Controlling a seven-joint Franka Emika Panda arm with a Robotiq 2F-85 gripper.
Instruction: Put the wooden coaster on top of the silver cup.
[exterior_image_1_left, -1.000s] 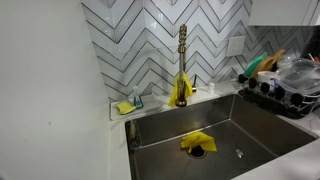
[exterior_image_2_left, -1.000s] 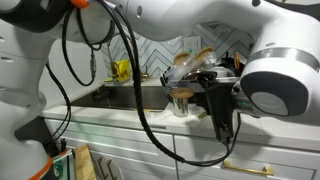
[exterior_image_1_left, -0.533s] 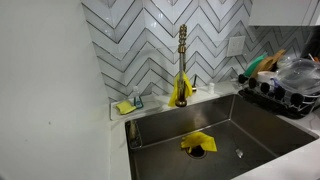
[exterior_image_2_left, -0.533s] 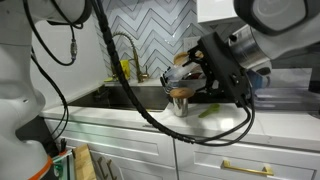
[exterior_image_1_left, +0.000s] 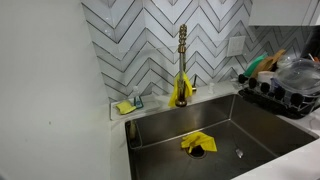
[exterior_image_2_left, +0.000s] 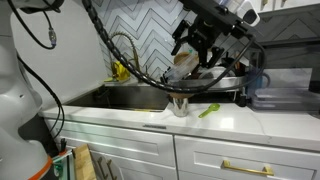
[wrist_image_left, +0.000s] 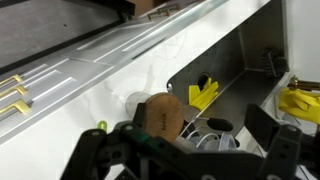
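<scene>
The silver cup (exterior_image_2_left: 180, 106) stands on the white counter near the sink. The round wooden coaster (wrist_image_left: 162, 114) rests flat on the cup's rim (wrist_image_left: 207, 137), covering its whole top. It shows as a brown patch on the cup's top in an exterior view (exterior_image_2_left: 180, 96). My gripper (wrist_image_left: 185, 152) is open and empty, its dark fingers spread wide on either side of the cup, well above it. In an exterior view the gripper (exterior_image_2_left: 205, 40) hangs high over the cup. The arm and cup do not show in the sink-side exterior view.
A steel sink (exterior_image_1_left: 230, 125) holds a yellow rubber glove (exterior_image_1_left: 197, 142), with a brass faucet (exterior_image_1_left: 182, 60) behind. A dish rack (exterior_image_1_left: 285, 90) stands at the far side. A green item (exterior_image_2_left: 208, 109) lies on the counter beside the cup. A yellow sponge (exterior_image_1_left: 124, 107) sits on the ledge.
The arm has risen up and away from the cup. The coaster stays on the cup. The sink scene is unchanged.
</scene>
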